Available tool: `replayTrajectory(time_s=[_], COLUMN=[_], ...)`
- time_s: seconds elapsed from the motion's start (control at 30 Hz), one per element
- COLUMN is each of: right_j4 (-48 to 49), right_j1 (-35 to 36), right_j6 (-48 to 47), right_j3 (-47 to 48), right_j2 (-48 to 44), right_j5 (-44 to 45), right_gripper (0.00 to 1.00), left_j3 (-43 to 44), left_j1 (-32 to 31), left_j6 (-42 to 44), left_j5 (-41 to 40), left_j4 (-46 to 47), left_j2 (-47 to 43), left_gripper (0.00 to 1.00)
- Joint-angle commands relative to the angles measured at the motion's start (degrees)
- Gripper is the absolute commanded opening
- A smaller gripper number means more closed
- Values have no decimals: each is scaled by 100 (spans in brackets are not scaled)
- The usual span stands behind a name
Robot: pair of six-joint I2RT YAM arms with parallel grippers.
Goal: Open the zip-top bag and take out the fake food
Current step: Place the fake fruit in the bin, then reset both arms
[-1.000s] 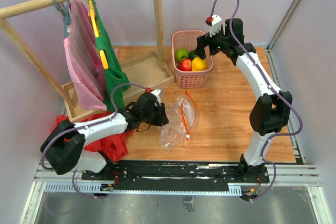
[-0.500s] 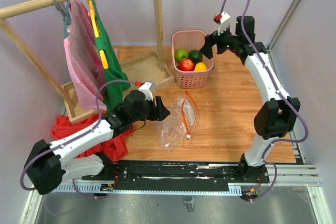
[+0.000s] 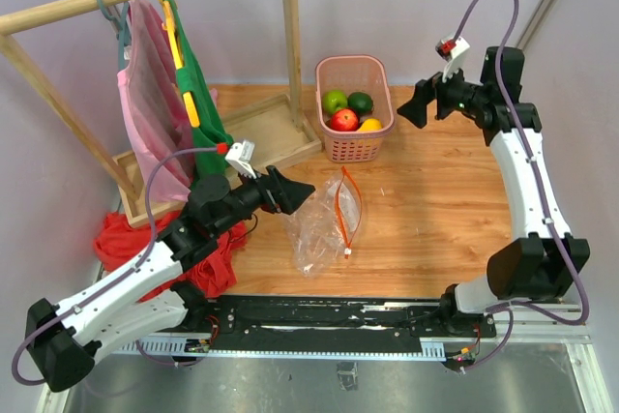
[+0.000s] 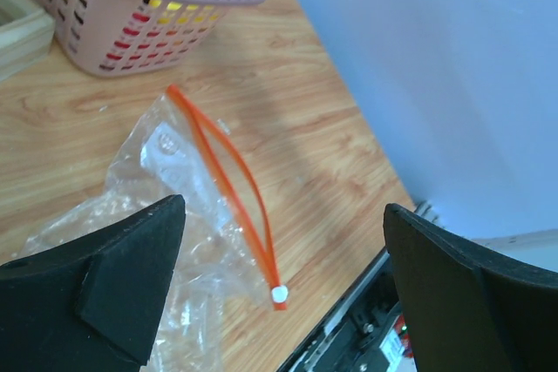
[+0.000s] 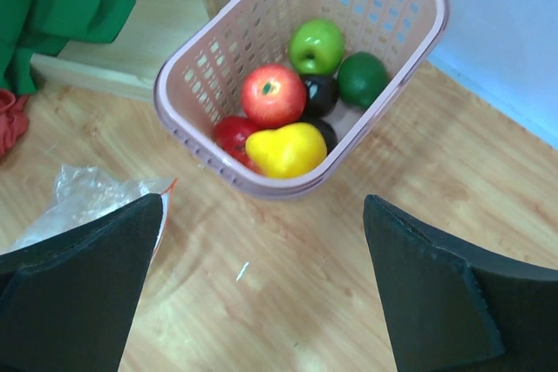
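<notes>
The left gripper (image 3: 300,192) stands spread wide and empty, raised just left of the zip-top bag (image 3: 324,224), which lies crumpled on the table (image 3: 435,210) near centre, its orange zip strip (image 4: 234,182) along the right edge. The right gripper (image 3: 414,109), likewise spread and empty, hovers to the right of the pink basket (image 3: 354,147) at the far side. The fake food (image 5: 272,93) sits inside that basket, apart from the bag.
</notes>
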Motion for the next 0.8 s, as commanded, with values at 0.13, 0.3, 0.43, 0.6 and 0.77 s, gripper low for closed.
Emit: replayTrajectory(time_s=[0.13, 0.3, 0.43, 0.6, 0.77], right_j4=[-815, -1120, -1556, -1968, -2055], right_j1=[-542, -818, -1056, -1242, -1281], right_j6=[-473, -704, -792, -693, -496], right_j3=[-686, -1068, -1165, -1014, -815], right_j2=[-961, -1558, -1873, -2111, -2428], right_j5=[62, 33, -32, 6, 173], right_gripper=[98, 98, 98, 98, 98], left_j3=[202, 950, 1555, 2312, 3176], left_j1=[64, 64, 63, 64, 64], left_j6=[-389, -272, -17, 237, 564], left_j5=[-56, -90, -54, -176, -239], left_j4=[346, -450, -1024, -1712, -2399], left_j2=[-538, -487, -446, -352, -79], left_gripper=[99, 99, 99, 99, 99])
